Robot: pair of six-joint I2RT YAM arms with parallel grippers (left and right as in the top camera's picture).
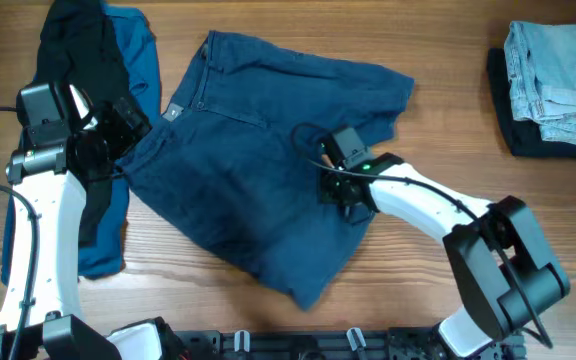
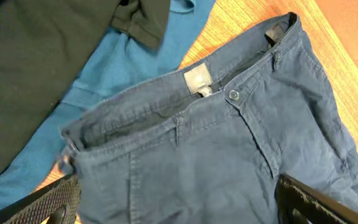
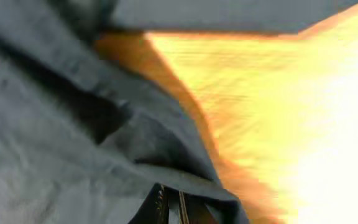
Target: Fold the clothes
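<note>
Wood-grain tabletop (image 1: pixel 448 110) carries everything, and the navy shorts (image 1: pixel 248 170) lie spread across its middle, front up, with the waistband (image 2: pixel 166 118) toward the far left and the legs running toward the near right. In the left wrist view the waistband gapes slightly, showing a grey label (image 2: pixel 197 79) inside it and a metal button (image 2: pixel 234 94) at the top of the fly. The left tool (image 2: pixel 178 193) hangs over the front of the shorts near the left end of the waistband; its fingers (image 2: pixel 48 202) stand wide apart, with nothing between them. The right tool (image 3: pixel 168 205) sits at the right leg of the shorts, near the hem. Its wrist view is blurred, but the two fingers show almost together at the bottom edge with a fold of the navy cloth gathered at them, and that cloth stands raised off the bright wood beyond it. At the far left a black garment (image 1: pixel 83 45) lies crumpled on top of a bright blue garment (image 1: pixel 138 55), both just beside the waistband. Well apart, at the far right edge, pale denim (image 1: pixel 553 70) rests folded on a folded black piece (image 1: pixel 503 120).
</note>
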